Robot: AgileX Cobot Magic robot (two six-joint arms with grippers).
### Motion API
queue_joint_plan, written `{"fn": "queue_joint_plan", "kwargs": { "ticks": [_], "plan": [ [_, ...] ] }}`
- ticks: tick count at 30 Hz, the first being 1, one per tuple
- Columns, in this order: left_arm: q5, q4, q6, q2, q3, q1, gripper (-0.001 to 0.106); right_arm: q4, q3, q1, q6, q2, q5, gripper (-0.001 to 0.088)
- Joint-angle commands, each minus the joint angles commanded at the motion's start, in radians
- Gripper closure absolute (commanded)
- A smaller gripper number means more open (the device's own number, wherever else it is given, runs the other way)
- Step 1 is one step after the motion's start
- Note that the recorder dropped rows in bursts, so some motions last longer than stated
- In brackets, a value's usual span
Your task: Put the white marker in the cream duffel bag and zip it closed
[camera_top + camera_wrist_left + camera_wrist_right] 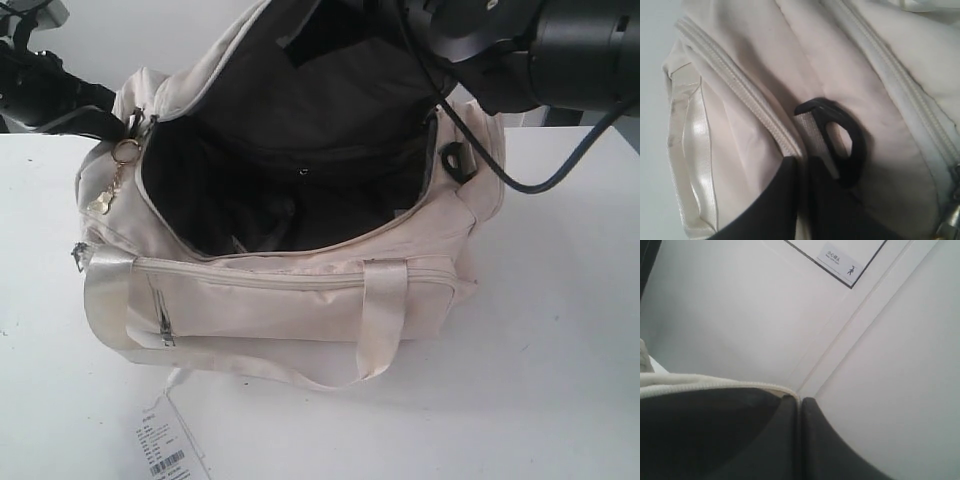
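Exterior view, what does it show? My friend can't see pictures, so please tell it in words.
A cream duffel bag sits on a white table, its top zipper wide open on a dark lining. A gold charm hangs at one end and a barcode tag lies in front.

lab-like room: bare white table (560,350), plain wall (740,315), small sign (839,262).

— How are we standing?
— We are holding the left arm (40,85) upper left, right arm (580,45) upper right; left gripper (801,162) and right gripper (800,401) are pinching the cream duffel bag (300,300).
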Motion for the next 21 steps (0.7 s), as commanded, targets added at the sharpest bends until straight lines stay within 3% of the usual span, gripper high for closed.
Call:
{"fn": "queue_joint_plan", "kwargs": {
  "ticks": [11,15,18,21],
  "plan": [
    [0.003,-0.005,-0.013,0.000,0.000,0.000,0.105,-0.012,0.000,0.000,0.042,-0.019,0.482,0.0868],
    [0.003,-0.005,-0.015,0.000,0.000,0.000,0.105,-0.189,0.000,0.000,0.053,-0.024,0.640,0.0861],
    [0.003,-0.013,-0.017,0.000,0.000,0.000,0.105,-0.331,0.000,0.000,0.140,-0.024,0.734,0.0764],
    [0.003,-0.017,-0.017,0.000,0.000,0.000,0.105,-0.343,0.000,0.000,0.195,-0.024,0.844,0.0515]
  ]
}}
